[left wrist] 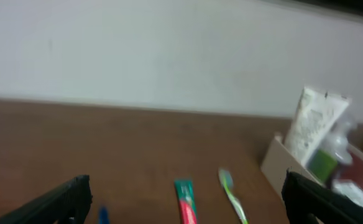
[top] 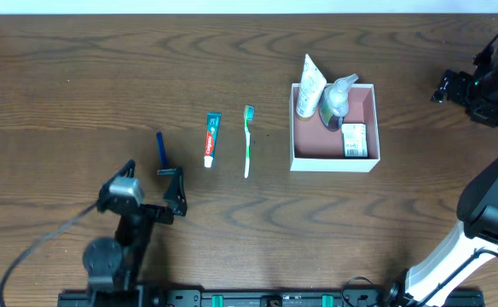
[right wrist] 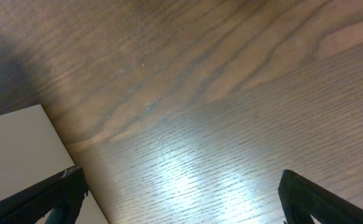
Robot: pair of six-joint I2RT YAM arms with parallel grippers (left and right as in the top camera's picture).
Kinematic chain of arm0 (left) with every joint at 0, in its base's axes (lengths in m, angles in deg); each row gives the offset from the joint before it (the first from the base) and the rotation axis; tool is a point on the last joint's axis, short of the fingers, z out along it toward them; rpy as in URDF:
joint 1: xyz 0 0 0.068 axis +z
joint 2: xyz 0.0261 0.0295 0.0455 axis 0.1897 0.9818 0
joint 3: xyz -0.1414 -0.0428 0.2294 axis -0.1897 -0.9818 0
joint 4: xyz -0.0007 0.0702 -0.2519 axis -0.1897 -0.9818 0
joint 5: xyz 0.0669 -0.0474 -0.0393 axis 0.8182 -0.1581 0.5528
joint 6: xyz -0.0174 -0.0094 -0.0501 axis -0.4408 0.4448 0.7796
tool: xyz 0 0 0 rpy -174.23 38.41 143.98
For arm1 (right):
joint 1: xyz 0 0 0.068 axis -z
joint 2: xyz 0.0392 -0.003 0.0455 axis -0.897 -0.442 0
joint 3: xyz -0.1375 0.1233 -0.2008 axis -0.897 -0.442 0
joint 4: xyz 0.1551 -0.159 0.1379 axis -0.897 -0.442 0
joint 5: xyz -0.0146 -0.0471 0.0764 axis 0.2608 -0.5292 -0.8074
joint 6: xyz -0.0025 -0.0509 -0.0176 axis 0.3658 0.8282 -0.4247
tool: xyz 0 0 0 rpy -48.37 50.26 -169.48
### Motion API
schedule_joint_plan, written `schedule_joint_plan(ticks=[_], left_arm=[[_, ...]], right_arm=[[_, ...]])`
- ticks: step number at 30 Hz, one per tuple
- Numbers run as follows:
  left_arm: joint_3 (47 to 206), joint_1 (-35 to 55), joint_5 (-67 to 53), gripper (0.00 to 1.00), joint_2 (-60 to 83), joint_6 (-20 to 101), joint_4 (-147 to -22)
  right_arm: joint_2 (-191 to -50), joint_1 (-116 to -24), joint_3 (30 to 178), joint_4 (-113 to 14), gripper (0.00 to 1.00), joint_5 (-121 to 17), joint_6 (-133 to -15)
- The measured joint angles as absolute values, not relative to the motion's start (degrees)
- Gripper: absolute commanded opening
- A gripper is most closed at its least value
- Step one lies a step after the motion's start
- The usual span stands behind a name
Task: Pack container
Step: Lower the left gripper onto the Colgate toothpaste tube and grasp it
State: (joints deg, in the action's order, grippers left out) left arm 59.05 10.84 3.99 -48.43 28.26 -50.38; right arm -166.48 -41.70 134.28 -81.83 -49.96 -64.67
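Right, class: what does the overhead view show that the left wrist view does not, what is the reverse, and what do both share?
Only overhead: the left arm, the right arm and the container's whole square outline. Only left wrist: the upper part of the pale wall behind the table. Both: the toothpaste, the toothbrush, and the white tube and clear bottle standing in the container.
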Motion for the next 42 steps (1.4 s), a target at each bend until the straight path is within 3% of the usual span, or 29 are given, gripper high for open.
schedule_joint_plan(ticks=[7,11,18,26,42], left_arm=[[91.99,10.84,-6.59,0.98,-13.94,23.85,-64.45],[102.44,10.75,-11.66,0.98,0.68,22.36,-69.92],[119.58,6.16,-1.45,0.98,24.18,22.30,-92.36],[125.83,-1.38,5.63,0.98,36.62,22.38,-92.60],[125.83,-1.51,12.12,0.98,52.51,27.74,-93.48]], right_arm=[[-166.48,-41.70,134.20,-81.74,1.00,-49.96,-64.67],[-166.46,-41.72,134.20,-81.70,0.99,-49.96,-64.69],[-166.48,-41.72,134.20,-81.70,0.99,-49.96,-64.69],[-166.48,-41.70,134.20,-81.70,0.99,-49.96,-64.67],[-166.46,-41.70,134.20,-81.67,0.99,-49.96,-64.69]])
